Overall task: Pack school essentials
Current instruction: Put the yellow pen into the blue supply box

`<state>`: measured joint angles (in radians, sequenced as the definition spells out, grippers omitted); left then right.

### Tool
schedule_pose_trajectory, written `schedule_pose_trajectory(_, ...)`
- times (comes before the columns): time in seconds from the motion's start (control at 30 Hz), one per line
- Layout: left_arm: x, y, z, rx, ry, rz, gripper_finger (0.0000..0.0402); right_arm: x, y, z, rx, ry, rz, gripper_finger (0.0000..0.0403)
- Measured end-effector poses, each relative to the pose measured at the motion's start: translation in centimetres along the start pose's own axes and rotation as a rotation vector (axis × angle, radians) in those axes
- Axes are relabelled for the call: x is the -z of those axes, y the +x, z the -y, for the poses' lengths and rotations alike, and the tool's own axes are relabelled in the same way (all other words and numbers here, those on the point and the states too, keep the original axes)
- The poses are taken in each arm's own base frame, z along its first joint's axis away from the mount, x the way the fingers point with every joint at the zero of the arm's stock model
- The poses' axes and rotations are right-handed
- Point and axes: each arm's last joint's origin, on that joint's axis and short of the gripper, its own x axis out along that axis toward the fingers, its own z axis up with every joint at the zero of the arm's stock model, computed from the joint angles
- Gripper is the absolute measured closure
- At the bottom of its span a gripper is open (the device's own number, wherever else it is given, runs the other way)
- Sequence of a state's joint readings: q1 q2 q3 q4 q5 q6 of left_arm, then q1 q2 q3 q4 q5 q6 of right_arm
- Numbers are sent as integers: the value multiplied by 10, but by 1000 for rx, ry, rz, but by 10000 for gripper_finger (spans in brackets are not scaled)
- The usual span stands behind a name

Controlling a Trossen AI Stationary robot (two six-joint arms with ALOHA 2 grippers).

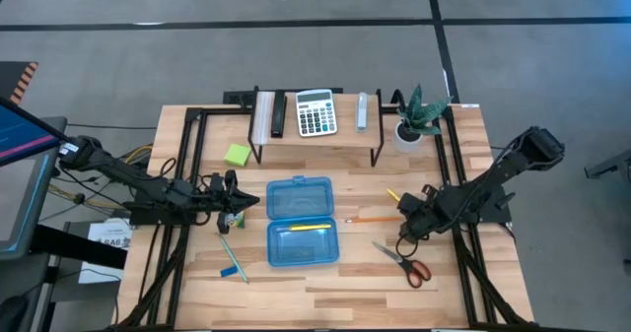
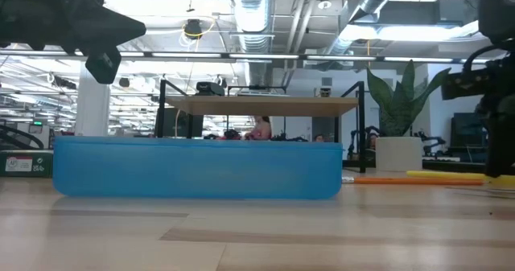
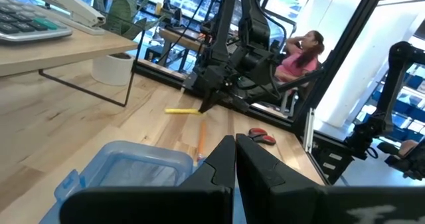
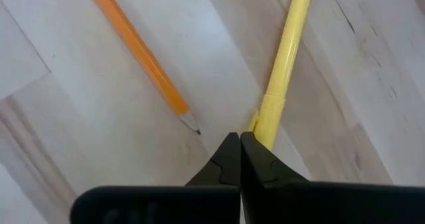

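Right gripper (image 4: 233,147) fingers pressed together, empty, tip just beside yellow pen (image 4: 284,71) and orange pencil (image 4: 139,58). Left gripper (image 3: 235,151) also fully closed, empty, beside blue case (image 1: 301,222).

Calculator (image 1: 315,112) on shelf (image 1: 315,137), potted plant (image 1: 418,115) beside.
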<state>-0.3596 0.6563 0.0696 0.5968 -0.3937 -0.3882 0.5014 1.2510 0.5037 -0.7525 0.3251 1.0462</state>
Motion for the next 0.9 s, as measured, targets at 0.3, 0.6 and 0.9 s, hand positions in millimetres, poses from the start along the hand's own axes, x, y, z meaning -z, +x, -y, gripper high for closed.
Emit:
schedule_pose_trajectory(0.3,0,0,0,3,0,-2,401,-1,0,0,-2,3,12,400)
schedule_pose_trajectory(0.6,0,0,0,3,0,-1,401,-4,-5,-4,-16,5,24,401)
schedule_pose_trajectory(0.9,0,0,0,2,1,-1,401,-23,-29,-18,-68,-35,97,402)
